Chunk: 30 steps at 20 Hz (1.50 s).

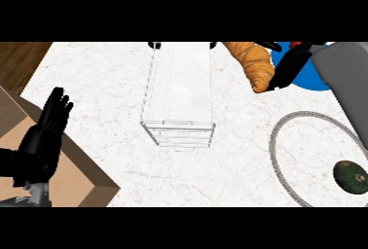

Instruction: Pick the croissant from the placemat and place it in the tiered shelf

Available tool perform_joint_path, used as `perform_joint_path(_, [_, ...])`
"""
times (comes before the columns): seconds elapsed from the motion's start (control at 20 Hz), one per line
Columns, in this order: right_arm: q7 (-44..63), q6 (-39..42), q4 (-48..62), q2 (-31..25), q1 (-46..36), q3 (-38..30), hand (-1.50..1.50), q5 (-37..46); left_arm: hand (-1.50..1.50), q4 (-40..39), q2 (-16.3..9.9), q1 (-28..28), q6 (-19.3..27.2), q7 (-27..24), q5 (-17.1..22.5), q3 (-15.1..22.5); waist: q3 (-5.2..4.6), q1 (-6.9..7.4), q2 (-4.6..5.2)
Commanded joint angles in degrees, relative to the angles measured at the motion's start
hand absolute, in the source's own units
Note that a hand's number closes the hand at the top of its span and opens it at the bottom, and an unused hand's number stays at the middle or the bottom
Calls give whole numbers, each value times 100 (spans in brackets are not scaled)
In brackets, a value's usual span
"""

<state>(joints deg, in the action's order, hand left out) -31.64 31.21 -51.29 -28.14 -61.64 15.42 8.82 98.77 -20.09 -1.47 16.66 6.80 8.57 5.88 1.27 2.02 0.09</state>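
Observation:
A golden-brown croissant (255, 65) hangs above the counter at the upper right, held by my right hand (289, 68), whose black fingers curl round its right side. The blue placemat (314, 79) shows behind that hand, mostly hidden by it and the grey forearm. The tiered shelf (179, 92), white and see-through, stands in the middle of the counter, just left of the croissant. My left hand (45, 131) rests open at the left edge, fingers pointing up.
A round grey-rimmed plate (276, 146) lies at the lower right with a dark green avocado (351, 177) on it. A brown box edge (79, 170) sits at the lower left. White marble counter (101, 82) surrounds the shelf.

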Motion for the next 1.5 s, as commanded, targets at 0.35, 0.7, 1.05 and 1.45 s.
perform_joint_path(0.35, [-388,-531,1553,1194,-789,-153,150,365,0,-249,151,-265,-66,73,57,-35,-129,-23,55])
perform_joint_path(0.7, [-774,-1253,2332,1919,-982,-171,150,703,0,-104,194,-301,94,93,-54,-19,-128,1,59])
perform_joint_path(1.05, [-326,-1467,2931,2517,-1136,-539,150,494,0,-181,77,-159,-51,-42,94,-140,-131,-41,39])
perform_joint_path(1.45, [-582,-914,3698,2555,-1670,-504,-150,735,0,-13,219,-264,127,121,-71,158,-129,68,92])
